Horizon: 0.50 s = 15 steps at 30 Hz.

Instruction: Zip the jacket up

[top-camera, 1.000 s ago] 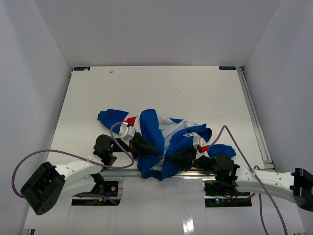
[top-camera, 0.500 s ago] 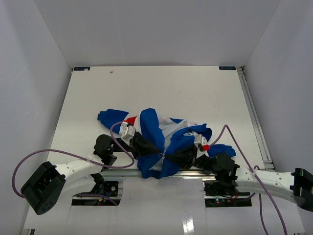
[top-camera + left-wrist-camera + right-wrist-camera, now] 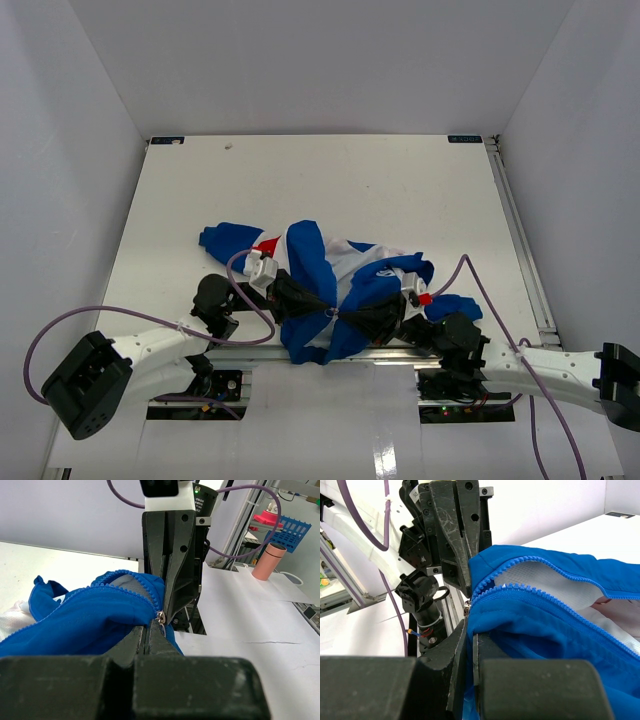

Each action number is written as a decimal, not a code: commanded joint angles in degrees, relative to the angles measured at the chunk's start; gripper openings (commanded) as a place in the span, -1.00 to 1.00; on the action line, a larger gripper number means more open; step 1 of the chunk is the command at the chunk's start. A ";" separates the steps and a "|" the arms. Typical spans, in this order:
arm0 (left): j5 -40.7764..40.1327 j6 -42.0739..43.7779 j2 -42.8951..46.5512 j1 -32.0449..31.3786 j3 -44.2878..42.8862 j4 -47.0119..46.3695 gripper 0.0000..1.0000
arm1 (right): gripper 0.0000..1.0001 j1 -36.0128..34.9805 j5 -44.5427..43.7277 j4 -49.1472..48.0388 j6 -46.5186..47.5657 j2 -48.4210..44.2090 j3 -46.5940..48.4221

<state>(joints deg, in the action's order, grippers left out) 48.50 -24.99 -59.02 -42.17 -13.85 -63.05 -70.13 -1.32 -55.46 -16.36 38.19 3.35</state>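
Observation:
The blue, white and red jacket [image 3: 310,270] lies crumpled near the table's front edge. Its blue zipper [image 3: 545,587] is joined at the bottom and spreads open further up. My left gripper [image 3: 318,305] is shut at the small metal zipper pull [image 3: 161,616], which sits at its fingertips [image 3: 155,630]. My right gripper [image 3: 345,318] faces it from the right, almost touching, and is shut on the jacket's blue fabric [image 3: 520,630] just below the slider [image 3: 468,608]. The right gripper's fingers [image 3: 172,570] fill the middle of the left wrist view.
The jacket hangs partly over the metal rail [image 3: 400,352] at the front edge. Purple cables [image 3: 240,290] loop over both arms. Off the table to the right stand a pink cylinder [image 3: 267,560] and a blue basket [image 3: 292,532]. White walls enclose the table [image 3: 330,180].
Both grippers and the pinched bottom of the jacket have barely moved. The grips look the same.

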 commanded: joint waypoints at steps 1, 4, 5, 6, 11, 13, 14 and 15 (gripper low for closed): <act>2.65 1.03 0.75 -0.01 0.14 0.80 -1.00 | -0.84 -0.01 -3.27 -5.86 0.07 -2.23 0.37; 5.30 0.05 0.20 0.05 -0.02 -0.24 -1.00 | -0.85 0.14 -3.90 -3.58 0.70 -3.15 0.67; 6.06 -0.27 -0.04 0.07 -0.13 -0.60 -1.00 | -0.84 0.17 -4.07 -3.26 0.83 -3.42 0.67; 6.83 -0.57 -0.35 0.06 -0.36 -0.96 -1.00 | -0.84 0.15 -4.10 -3.26 0.92 -3.65 0.61; 9.40 -1.14 -2.75 -0.01 -1.61 -0.45 -1.00 | -0.85 0.17 -2.43 -1.49 1.44 -3.48 1.46; 9.47 -0.07 -2.94 -0.01 -2.33 2.10 -1.00 | -0.85 0.19 -2.34 -0.63 1.51 -3.61 1.84; 9.20 0.62 -2.79 -0.01 -2.70 3.64 -1.00 | -0.85 0.25 -2.44 -0.62 1.51 -3.87 1.69; 8.64 1.19 -2.57 -0.01 -3.09 5.52 -1.00 | -0.85 0.19 -2.72 -0.62 1.57 -4.11 1.53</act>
<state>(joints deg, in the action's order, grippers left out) 54.03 -25.80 -61.59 -42.11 -14.68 -63.23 -70.13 -2.46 -51.41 -15.91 35.84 3.07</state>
